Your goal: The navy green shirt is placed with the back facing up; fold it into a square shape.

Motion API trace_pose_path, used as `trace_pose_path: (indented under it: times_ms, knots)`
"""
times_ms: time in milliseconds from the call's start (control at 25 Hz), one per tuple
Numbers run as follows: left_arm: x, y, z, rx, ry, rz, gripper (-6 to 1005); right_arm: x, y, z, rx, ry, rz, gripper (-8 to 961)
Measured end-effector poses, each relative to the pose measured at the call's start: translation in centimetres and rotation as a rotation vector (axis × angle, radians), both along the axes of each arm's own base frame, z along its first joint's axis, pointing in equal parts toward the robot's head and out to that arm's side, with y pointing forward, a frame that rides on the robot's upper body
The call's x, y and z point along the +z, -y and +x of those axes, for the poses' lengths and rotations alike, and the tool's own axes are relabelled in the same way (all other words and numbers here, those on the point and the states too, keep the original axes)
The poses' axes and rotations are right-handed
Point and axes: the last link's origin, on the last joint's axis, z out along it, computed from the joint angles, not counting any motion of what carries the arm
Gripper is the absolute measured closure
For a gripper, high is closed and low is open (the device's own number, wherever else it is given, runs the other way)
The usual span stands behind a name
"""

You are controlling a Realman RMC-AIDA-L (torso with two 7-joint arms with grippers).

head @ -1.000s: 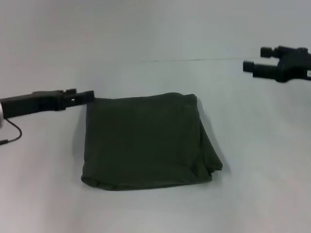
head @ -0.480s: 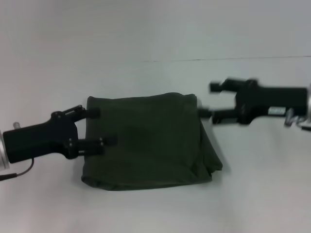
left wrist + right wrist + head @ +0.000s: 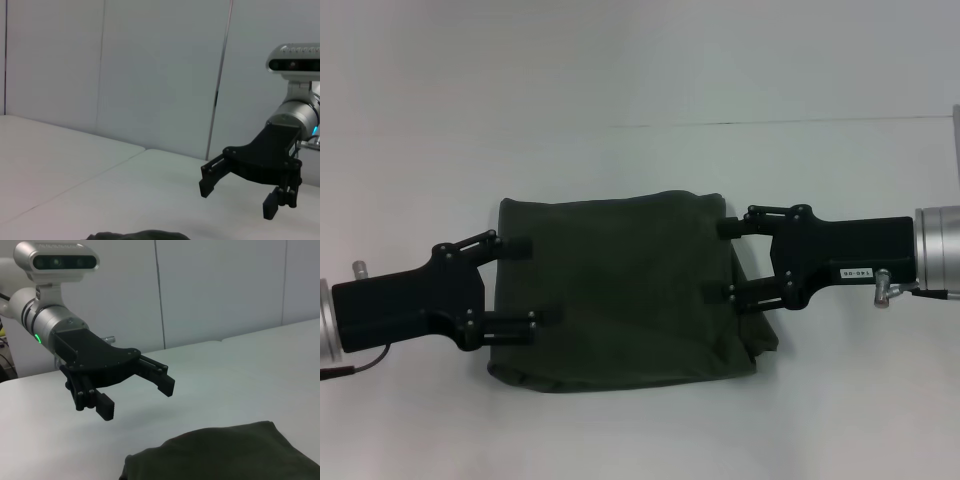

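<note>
The large dark olive-green short-sleeved shirt of plain soft fabric [image 3: 620,290] lies folded into a rough square on the white bench [image 3: 640,90], about midway between the bench's left and right edges. Its far edge runs fairly straight; its near edge is rounded and slightly puffed; its right edge is uneven, with loose layers spilling out toward the near right corner of the fold.

The black left end effector [image 3: 533,281] reaches in from the left edge of the bench, its two fingers spread apart and grasping nothing, the tips over the shirt's left margin. In the right wrist view it [image 3: 137,392] hangs clear above the bench surface, beyond the shirt's [image 3: 225,452] edge.

The black right end effector [image 3: 720,260] comes in from the right, also spread wide and empty, its tips over the shirt's right margin. The left wrist view shows it [image 3: 236,200] raised off the bench.

Bare bench surface stretches all around the shirt, widest toward the far edge.
</note>
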Motion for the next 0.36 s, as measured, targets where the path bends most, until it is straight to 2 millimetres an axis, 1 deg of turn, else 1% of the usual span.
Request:
trace_pose_path:
  times_ms: [360]
  knots:
    - [0.15,-0.11,-0.11,0.005,-0.004,0.005,34,0.09,-0.09,-0.17,0.009,0.002,-0.004,26]
